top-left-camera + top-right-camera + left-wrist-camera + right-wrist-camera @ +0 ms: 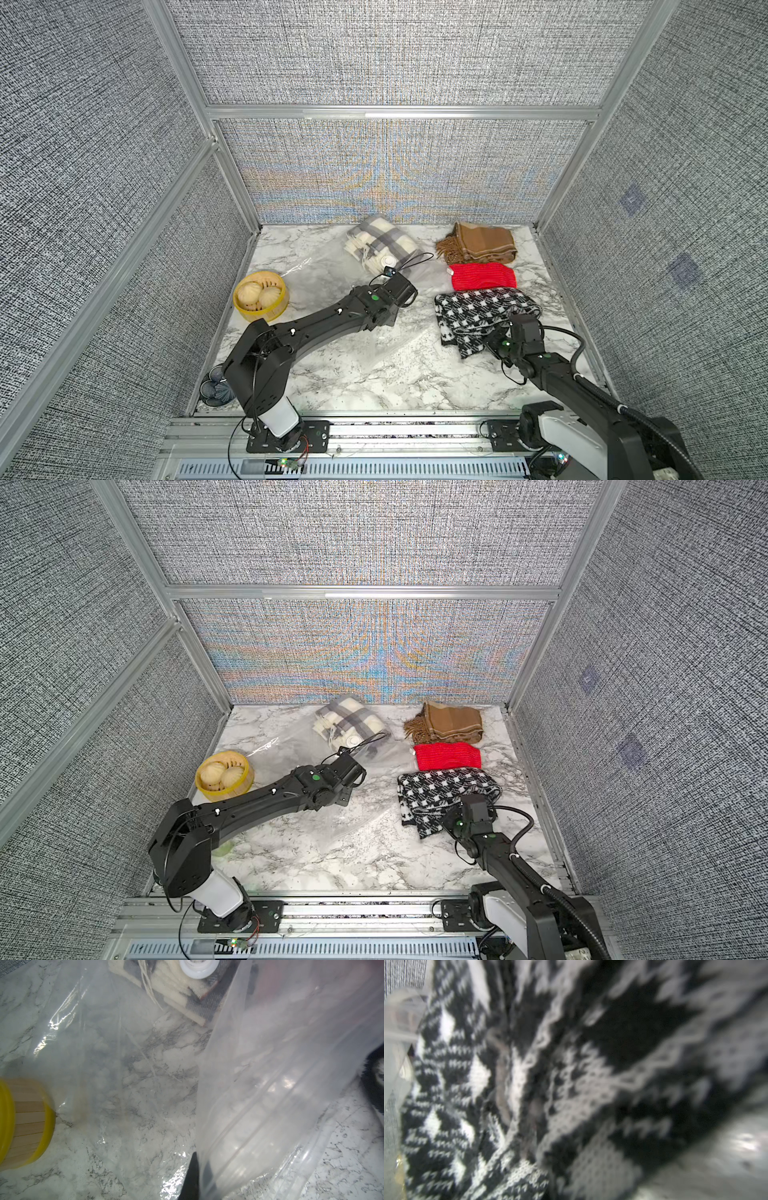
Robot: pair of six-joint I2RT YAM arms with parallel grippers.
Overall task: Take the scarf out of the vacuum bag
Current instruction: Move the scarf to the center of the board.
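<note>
Clear, crinkly plastic is lying across the table (361, 390) in both top views. It is the vacuum bag (330, 286), and a checked scarf (380, 239) is sitting inside it, beyond the left gripper (405, 291) and under the white valve (389, 261). The left jaws are clenching the bag's film and holding it up. The right gripper (492, 338) is burying its jaws in a black-and-white scarf (482, 309). They are clenched, apparently pinching its near corner. Whether any of that scarf is lying inside the bag's mouth I cannot tell.

From the left wrist, the zip-seal edge (259, 1126) is standing up from the jaws as a slack flap. The checked scarf and valve are lying ahead of them, and a basket (22, 1122) is sitting off to one side.

From the right wrist, blurred knitted wool is filling the frame, right against the jaws.

Both scarves are probably handling as soft, light and floppy, so a pinch on a thick fold is suiting them best. The bag is looking thin and slippery, and is best held at its stiffer zip edge.
</note>
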